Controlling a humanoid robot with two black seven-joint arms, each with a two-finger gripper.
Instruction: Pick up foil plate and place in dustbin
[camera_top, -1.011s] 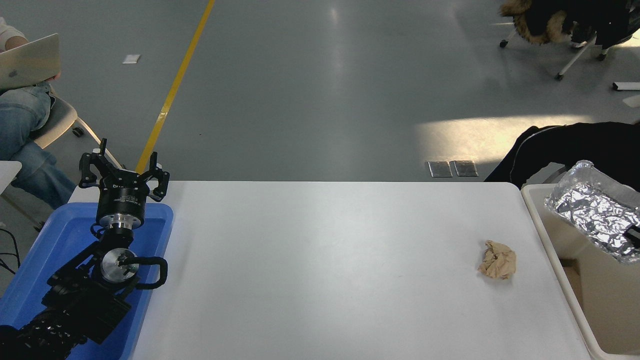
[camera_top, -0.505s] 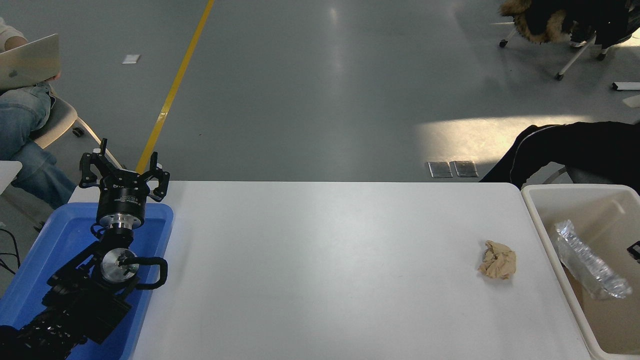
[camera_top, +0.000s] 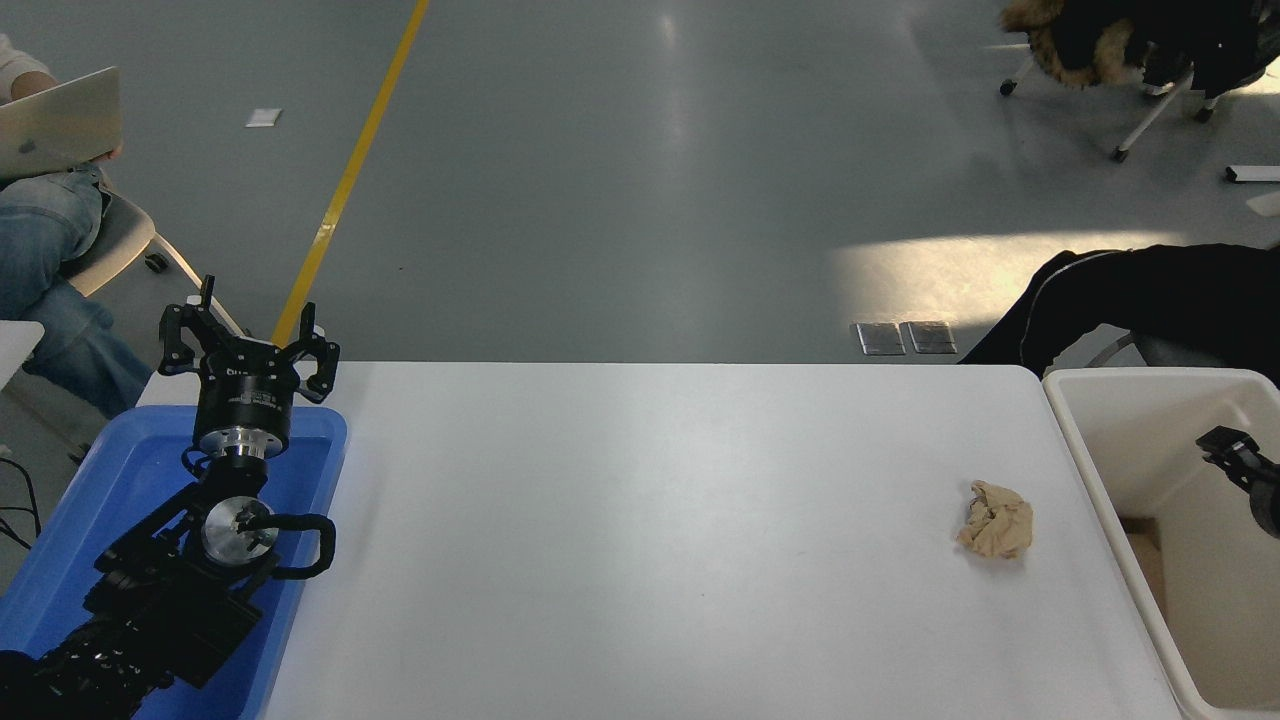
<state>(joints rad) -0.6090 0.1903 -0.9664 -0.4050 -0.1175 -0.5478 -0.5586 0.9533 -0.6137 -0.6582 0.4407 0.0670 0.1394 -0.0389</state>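
While only part of the black right gripper (camera_top: 1238, 455) shows above the large cream rectangular plastic dustbin (camera_top: 1105, 470), its fingers' spread cannot be told. No foil plate is visible. Left gripper (camera_top: 248, 335), fingers spread, hovers over a shallow blue plastic tray (camera_top: 120, 470).

There is one view only, from high on the robot's side, looking forward and down across the white table (camera_top: 640, 520) to the grey floor (camera_top: 620, 180) beyond. It stands well back: the blue tray (camera_top: 110, 480) and cream tub (camera_top: 1085, 440) are cropped at either edge.
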